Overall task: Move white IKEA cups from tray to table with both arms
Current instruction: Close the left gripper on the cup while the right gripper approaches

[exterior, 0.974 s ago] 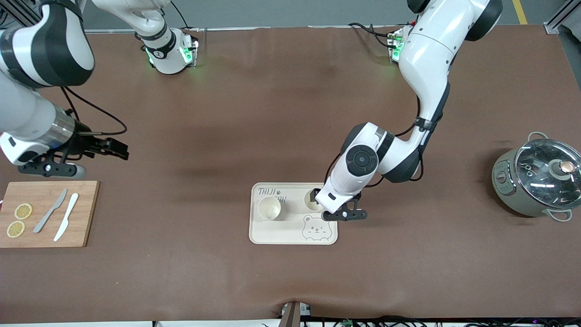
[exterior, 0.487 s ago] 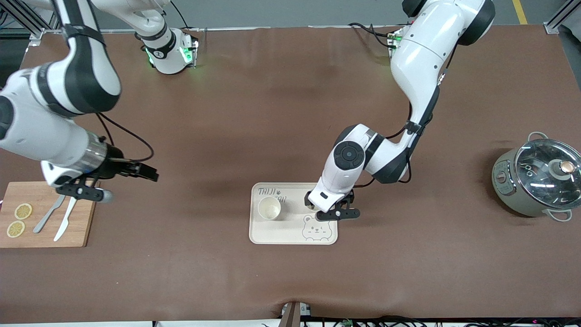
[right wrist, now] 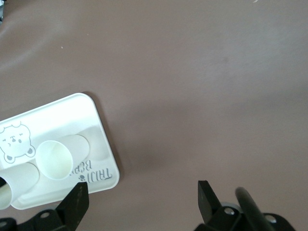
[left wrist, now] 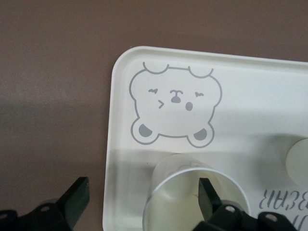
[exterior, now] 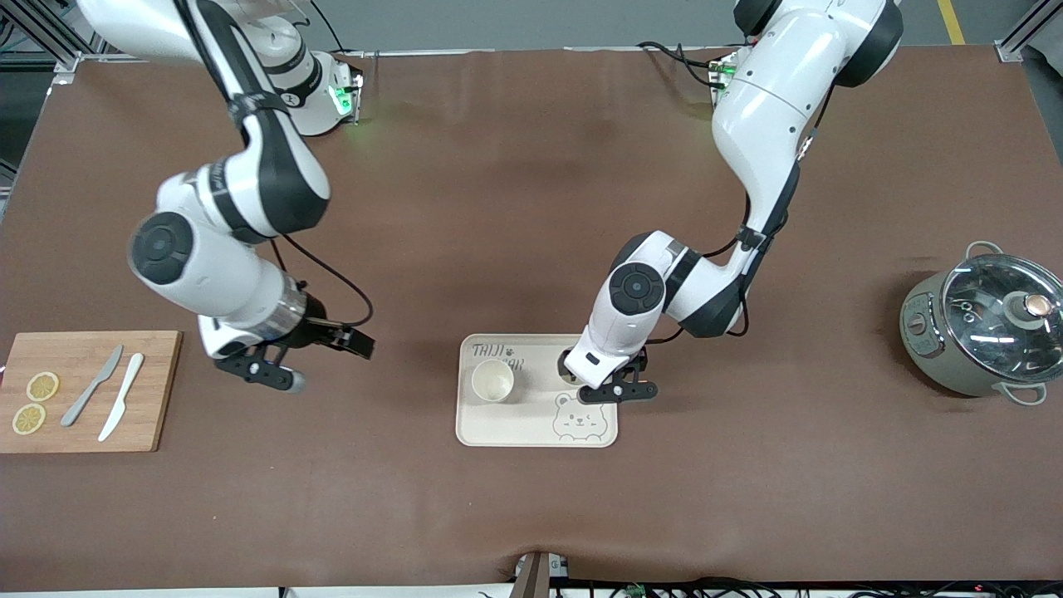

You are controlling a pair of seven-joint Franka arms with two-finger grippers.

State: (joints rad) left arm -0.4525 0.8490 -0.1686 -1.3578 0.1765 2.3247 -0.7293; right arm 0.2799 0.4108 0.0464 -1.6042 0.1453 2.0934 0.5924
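While my right gripper (exterior: 359,345) swung in from the cutting board (exterior: 83,390), wide and empty, my left gripper (left wrist: 139,202) dropped wide over one cup (left wrist: 192,197); both cups sit on the tray (exterior: 531,428), the other cup (exterior: 492,382) awaits.

A wooden cutting board (exterior: 87,390) lies toward the right arm's end, bearing two lemon slices (exterior: 35,402), a grey knife (exterior: 91,397) and a white knife (exterior: 121,408); they lie side by side. A glass-lidded pot (exterior: 984,330) stands toward the left arm's end.
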